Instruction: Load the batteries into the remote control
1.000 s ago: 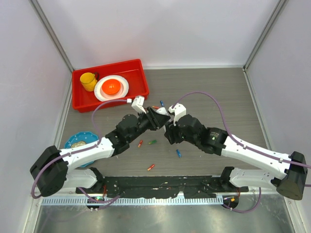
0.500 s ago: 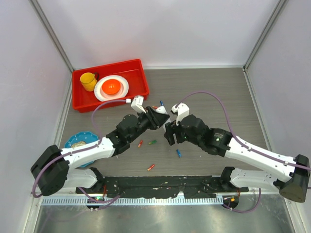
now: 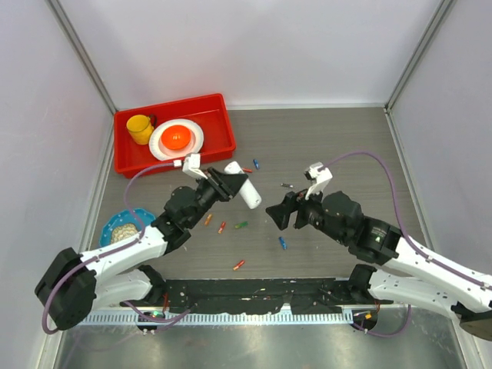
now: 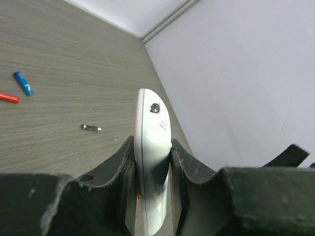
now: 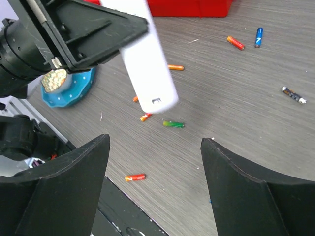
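The right gripper (image 3: 278, 216) has pulled back, jaws apart (holding nothing); the left gripper (image 3: 221, 182) clamps the remote control (image 3: 245, 192), markings unreadable.

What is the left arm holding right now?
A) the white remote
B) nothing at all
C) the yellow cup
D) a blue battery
A: the remote is clamped between the left jaws, as the left wrist view shows.
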